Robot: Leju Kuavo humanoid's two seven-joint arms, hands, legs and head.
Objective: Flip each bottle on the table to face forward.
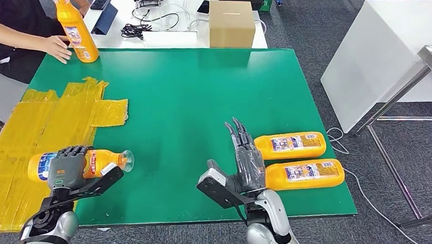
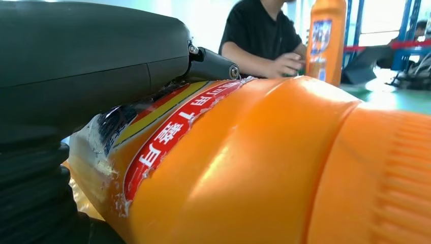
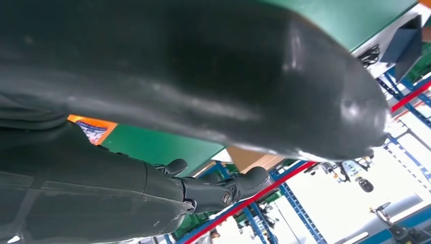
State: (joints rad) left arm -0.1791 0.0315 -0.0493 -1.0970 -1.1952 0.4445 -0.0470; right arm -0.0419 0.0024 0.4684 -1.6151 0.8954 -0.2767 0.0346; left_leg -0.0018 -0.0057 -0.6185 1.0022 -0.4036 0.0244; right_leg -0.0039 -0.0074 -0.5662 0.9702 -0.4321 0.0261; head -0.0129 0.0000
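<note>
My left hand (image 1: 67,166) grips an orange bottle (image 1: 99,162) lying on its side over the yellow tape at the table's near left, clear cap pointing right. Close up, the same bottle (image 2: 244,168) shows its red label under my left hand (image 2: 81,76). Two more orange bottles lie on their sides at the near right: the farther one (image 1: 291,144) and the nearer one (image 1: 305,174). My right hand (image 1: 248,159) hovers just left of them, fingers stretched out and holding nothing; the right hand (image 3: 167,101) shows a corner of a bottle label (image 3: 92,128) beside it.
A person at the far left has a hand beside a fourth orange bottle (image 1: 75,25) upright on the green table (image 1: 204,94). Yellow tape patch (image 1: 48,125) covers the left side. A cardboard box (image 1: 231,23), cables and a tablet lie on the white table behind.
</note>
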